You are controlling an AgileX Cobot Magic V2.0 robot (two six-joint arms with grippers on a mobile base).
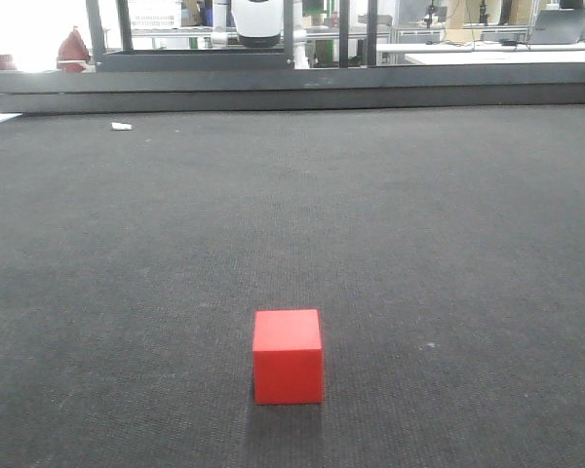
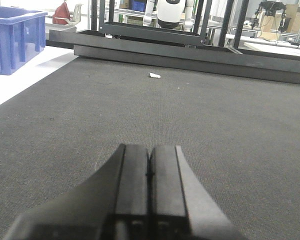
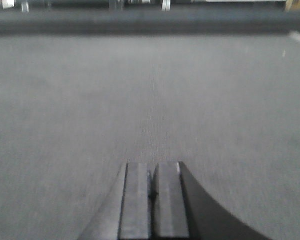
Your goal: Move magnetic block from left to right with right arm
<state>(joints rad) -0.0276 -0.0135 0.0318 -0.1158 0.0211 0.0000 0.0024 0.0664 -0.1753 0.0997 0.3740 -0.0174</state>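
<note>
Approaching step: your right pincer (image 3: 152, 170) is pressed together, empty; the magnetic block (image 1: 288, 356) sits on the tabletop (image 1: 448, 214), outside that pincer's forward view; spread the jaws before you descend squarely over it.

Dark grey mat (image 1: 419, 214), black metal racking (image 1: 302, 86), blue crate (image 2: 15, 40), perhaps desks (image 1: 497, 56) behind

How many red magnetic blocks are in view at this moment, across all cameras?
1. The magnetic block sits on the dark mat, low and near centre in the front view. Neither wrist view shows a block; others could lie outside the frames.
</note>
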